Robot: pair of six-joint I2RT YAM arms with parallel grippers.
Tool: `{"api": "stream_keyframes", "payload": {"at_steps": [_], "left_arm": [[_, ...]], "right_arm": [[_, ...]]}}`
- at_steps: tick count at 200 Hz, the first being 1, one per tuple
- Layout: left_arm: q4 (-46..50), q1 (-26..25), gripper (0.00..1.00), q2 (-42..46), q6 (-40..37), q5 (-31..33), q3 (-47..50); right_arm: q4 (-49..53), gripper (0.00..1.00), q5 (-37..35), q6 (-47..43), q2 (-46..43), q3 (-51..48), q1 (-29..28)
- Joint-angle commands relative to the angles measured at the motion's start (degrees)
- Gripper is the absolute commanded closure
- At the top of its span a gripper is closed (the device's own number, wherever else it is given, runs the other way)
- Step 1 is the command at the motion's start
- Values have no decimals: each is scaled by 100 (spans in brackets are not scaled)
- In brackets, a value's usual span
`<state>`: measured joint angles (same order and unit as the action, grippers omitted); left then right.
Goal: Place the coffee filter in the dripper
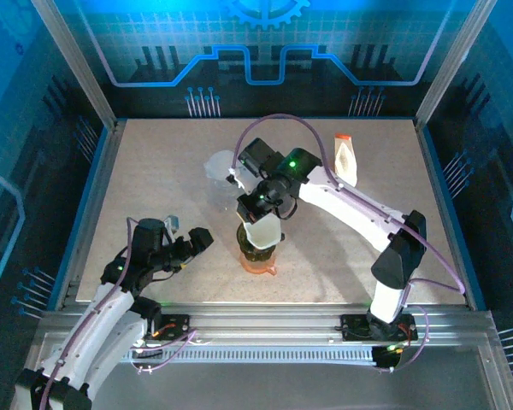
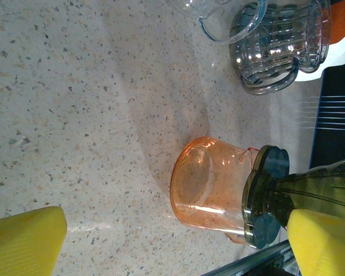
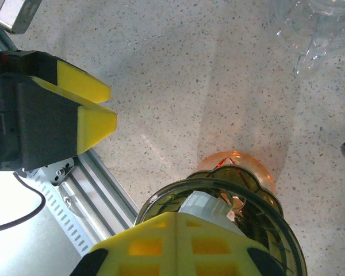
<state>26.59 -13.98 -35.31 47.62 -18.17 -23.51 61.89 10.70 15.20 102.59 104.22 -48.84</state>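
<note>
Progress
- Right gripper [image 1: 262, 213] hangs directly over the dripper [image 1: 258, 248], pads pressed together on the white coffee filter [image 1: 263, 229].
- In the right wrist view the filter's lower end sits at or just inside the dripper's dark rim. Cannot tell whether it touches the inner wall.
- Dripper stands upright on the orange glass cup [image 2: 210, 181].
- Judgement: pickup and carry are done. Seating the filter, opening the pads and lifting clear are left, so the task is late but unfinished.
- Left gripper [image 1: 201, 239] is left of the dripper and apart from it, low over the table [image 1: 154, 171], jaws wide and holding nothing.

Edges and room
- Metal rail [image 1: 265, 320] at the table's near edge runs close on the near side of the dripper, so there is little margin that way.
- Clear glassware [image 1: 221, 166] sits beyond the dripper, to its far left.
- Orange holder with white coffee filters is beyond the dripper to the right, well apart.
- Bare tabletop lies right of the dripper. Straight up looks like the freest exit.
- Risk: the cup and dripper stack is tall, and a sideways nudge could tip it.
</note>
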Motion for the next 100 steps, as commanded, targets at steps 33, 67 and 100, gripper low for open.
{"api": "stream_keyframes", "payload": {"at_steps": [33, 67, 100], "left_arm": [[-162, 53, 1, -7, -78, -181, -6], [-163, 53, 1, -12, -80, -187, -20], [-176, 53, 1, -35, -67, -204, -91]], "right_arm": [[-321, 67, -155, 44, -104, -105, -86], [-545, 50, -349, 84, -371, -215, -82], [-897, 41, -562, 182, -817, -510, -40]]}}
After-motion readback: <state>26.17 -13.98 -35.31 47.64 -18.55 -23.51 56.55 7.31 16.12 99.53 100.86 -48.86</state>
